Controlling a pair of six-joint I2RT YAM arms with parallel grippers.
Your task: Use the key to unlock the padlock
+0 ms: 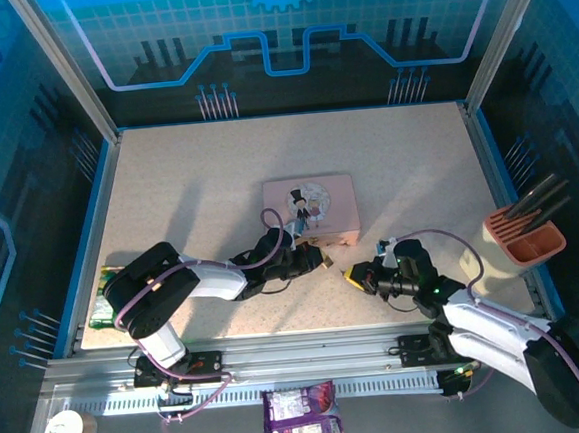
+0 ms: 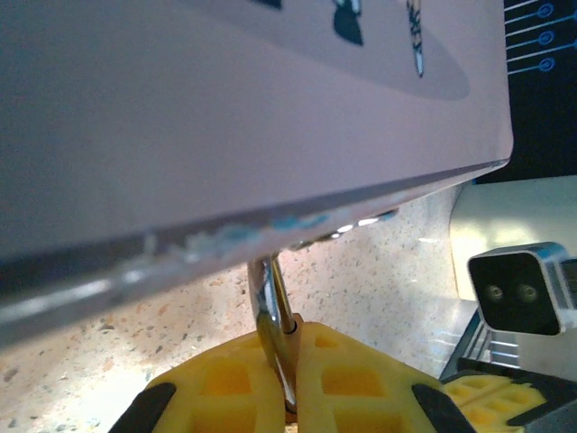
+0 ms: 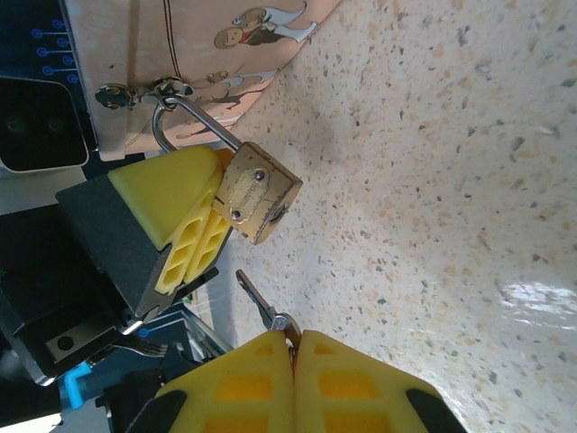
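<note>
Below, speckled table (image 1: 187, 184); around, blue walls (image 1: 20, 107).

Key (image 3: 259, 302): I see the thin blade and part of the head; the rest of the head is buried between the pads of the right gripper (image 3: 294, 347). From the top camera it is too small for me to find.
Padlock (image 3: 258, 193): in the left wrist view its body is hidden behind the left gripper (image 2: 290, 361). I get only the shackle (image 2: 272, 302), its upper end lost under the tin (image 2: 225, 117).
Tin: blurred in that view, cut off at top and left.
Gripper pads: cut off by the bottom edge in each wrist view.
</note>
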